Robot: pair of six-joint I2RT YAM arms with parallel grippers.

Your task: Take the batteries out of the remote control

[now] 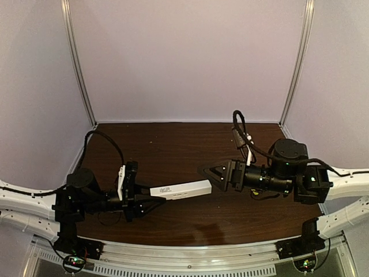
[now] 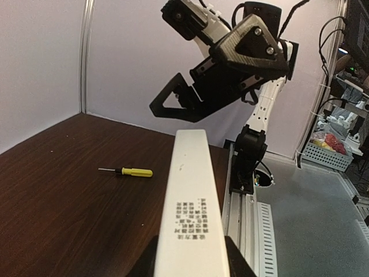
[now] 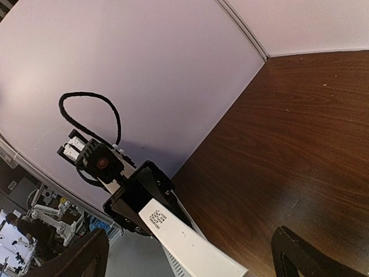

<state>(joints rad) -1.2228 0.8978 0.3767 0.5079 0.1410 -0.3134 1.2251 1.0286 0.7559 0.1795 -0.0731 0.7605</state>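
**White remote held out by the left arm, right jaws standing wide**

White plastic remote [image 1: 180,190] is clamped at one end by the left gripper [image 1: 145,196]. Its fingers are closed on the bar and hold it roughly level, apparently clear of the table [image 1: 173,144]. The free end points at the right arm. The left wrist view shows a face with small printed text. No battery well, cover seam or batteries appear in any view, so whether the compartment is open cannot be told.

The right gripper [image 1: 214,176] sits just beside the free end, spread to its widest and holding nothing. In its own wrist view its fingers [image 3: 81,259] stand either side of the bar's tip without touching it. A screwdriver [image 2: 131,171] lies on the table, beneath the right arm.

Step in hand, as judged: the remote is being presented for access to the compartment, and the unloading proper is not yet begun.

The next move likely calls for the right fingers to close on the free end or the cover, in line with the bar's long axis. Meanwhile the left grip must stay firm against any pull. A pull off that axis could twist the bar in the left fingers.
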